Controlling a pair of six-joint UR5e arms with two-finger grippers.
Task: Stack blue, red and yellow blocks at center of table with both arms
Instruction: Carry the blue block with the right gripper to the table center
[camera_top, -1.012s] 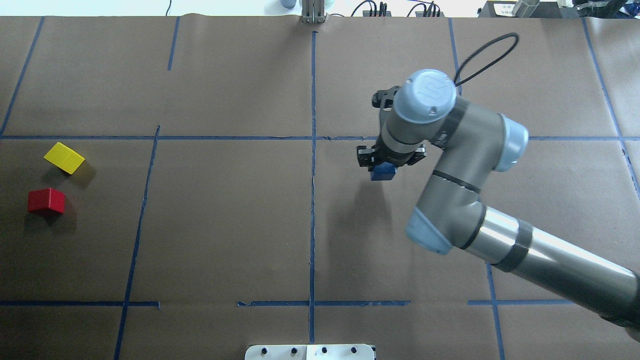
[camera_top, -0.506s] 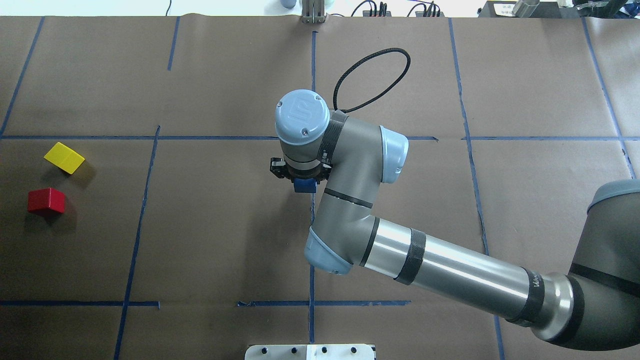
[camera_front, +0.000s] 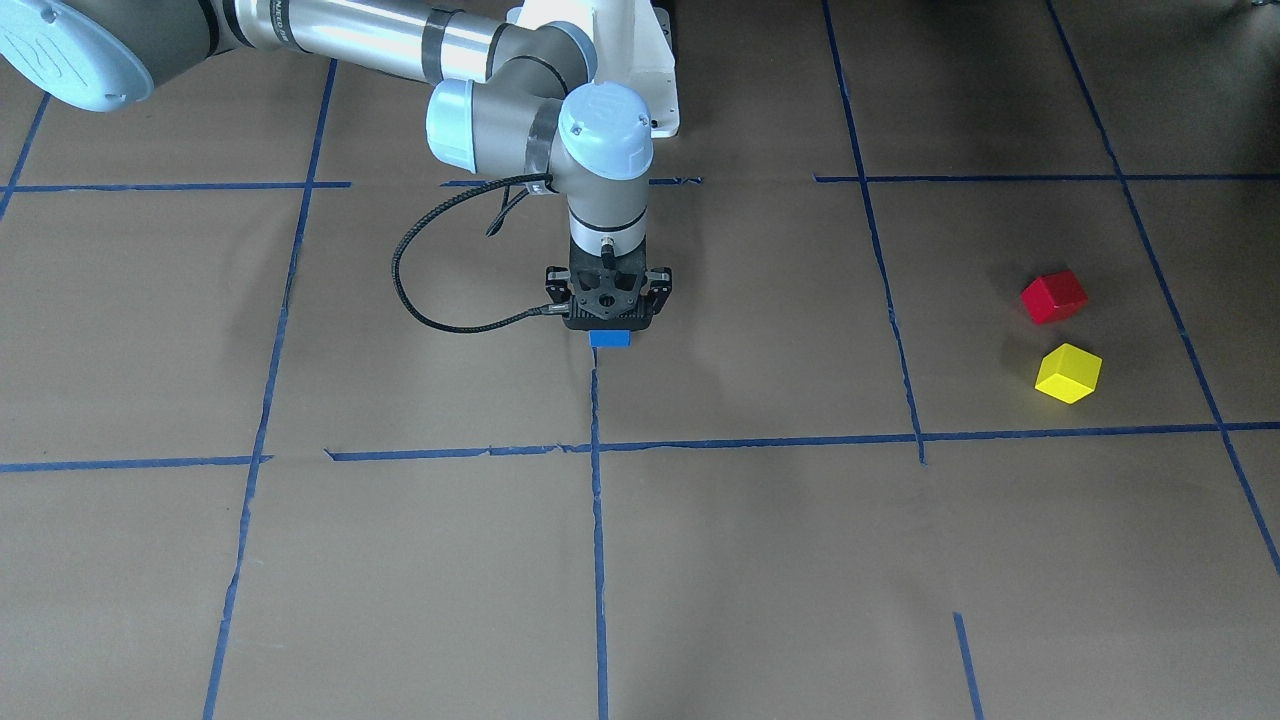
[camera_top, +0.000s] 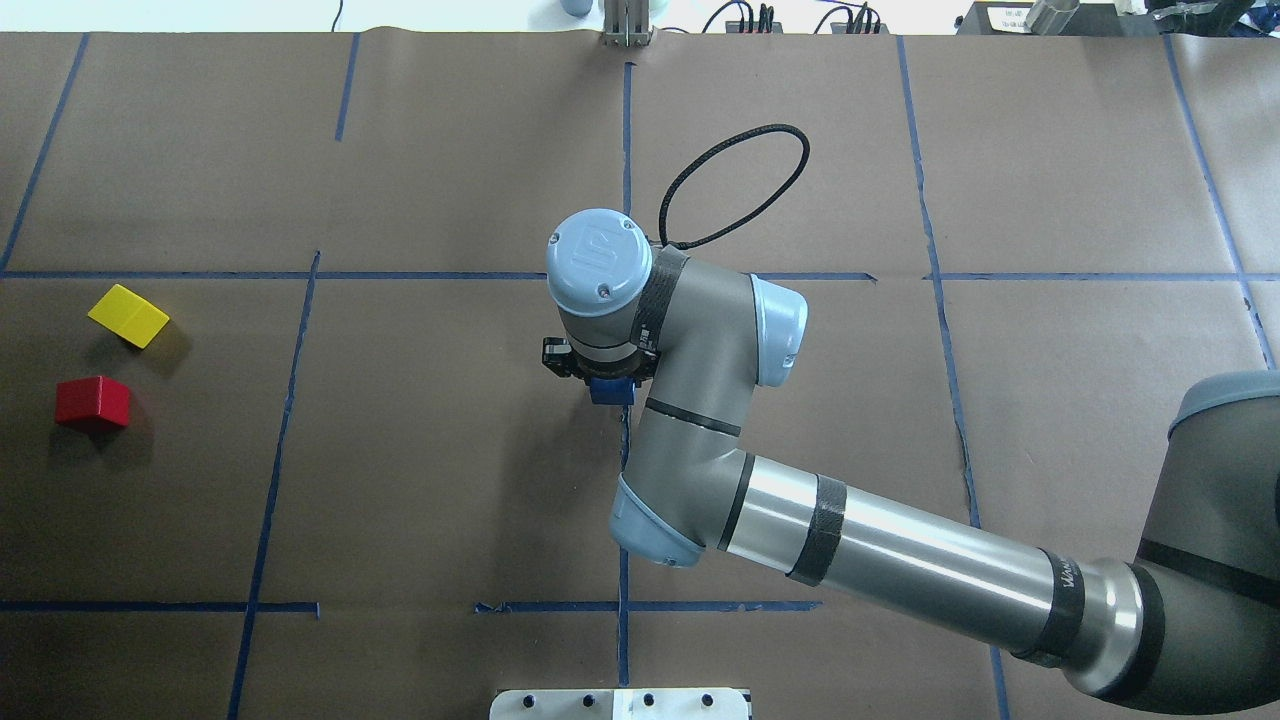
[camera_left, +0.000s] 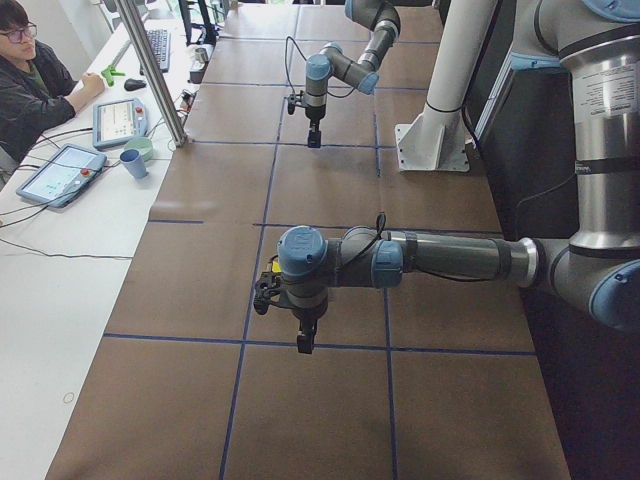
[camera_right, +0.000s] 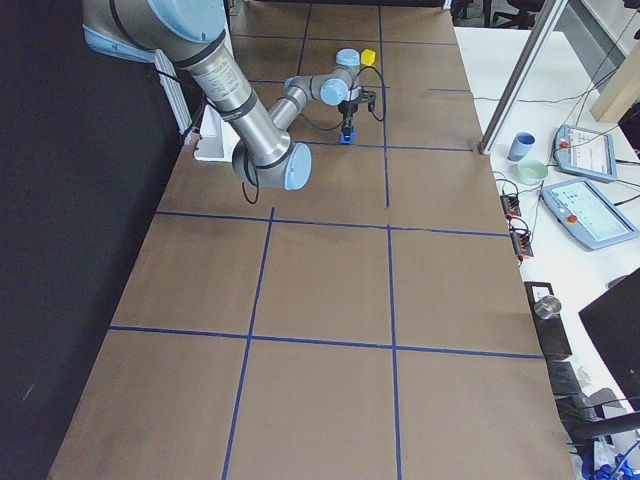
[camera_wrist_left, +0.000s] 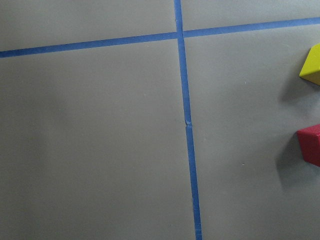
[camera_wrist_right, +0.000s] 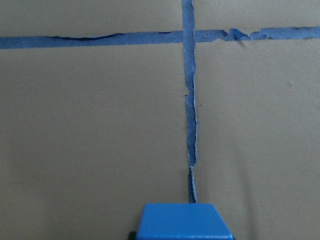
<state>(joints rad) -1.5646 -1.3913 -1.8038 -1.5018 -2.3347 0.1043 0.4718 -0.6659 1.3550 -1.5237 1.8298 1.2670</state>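
Squarely in right claw (camera_front: 609, 331) — blue block (camera_front: 609, 339)

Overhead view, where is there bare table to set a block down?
Bare: the wide stretch between the red block and yellow block on the left and the blue block at the centre tape line. Crowded: under the right arm.

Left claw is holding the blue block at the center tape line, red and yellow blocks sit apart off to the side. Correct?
Wrong arm: the right claw holds the blue block at the center tape line. In the overhead exterior view that arm enters from the right. Red block and yellow block sit apart off to the side, as stated.
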